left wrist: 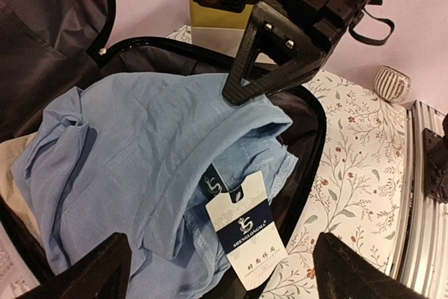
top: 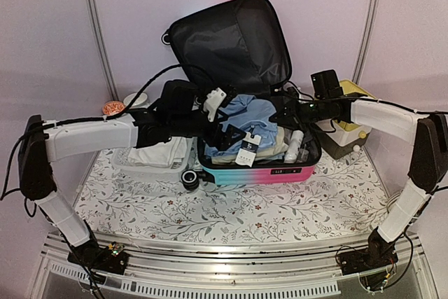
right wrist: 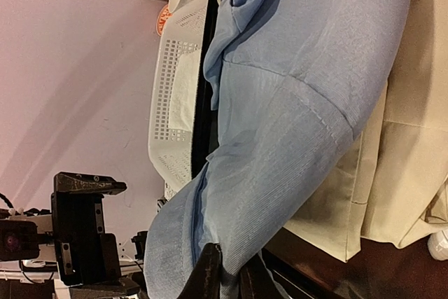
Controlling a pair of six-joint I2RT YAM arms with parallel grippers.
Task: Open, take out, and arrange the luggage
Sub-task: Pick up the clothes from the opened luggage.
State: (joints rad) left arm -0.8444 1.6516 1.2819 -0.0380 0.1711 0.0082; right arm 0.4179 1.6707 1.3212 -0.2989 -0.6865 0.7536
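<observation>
The luggage (top: 260,171) lies open, lid back, beneath the right gripper (left wrist: 236,90), which is clamped on a fold of the blue shirt (left wrist: 140,159) packed inside. The left gripper (left wrist: 225,274) hovers nearby, spread wide above the shirt's white tag (left wrist: 245,232).

The scene was viewed by the top external camera from high on the near side of the luggage (top: 259,171), faced forward and down, far enough back that the whole counter (top: 231,208) was taken in with the open luggage at its middle. The left wrist camera was set close above the luggage's left side and was aimed across the blue garment (left wrist: 140,159) inside toward the right pincer (left wrist: 236,94) at the luggage's right rim. The right wrist camera was held closer still, rolled sideways, and was aimed back over the luggage toward the white basket (right wrist: 171,103) just left of it. The blue garment was shared by all three views.
</observation>
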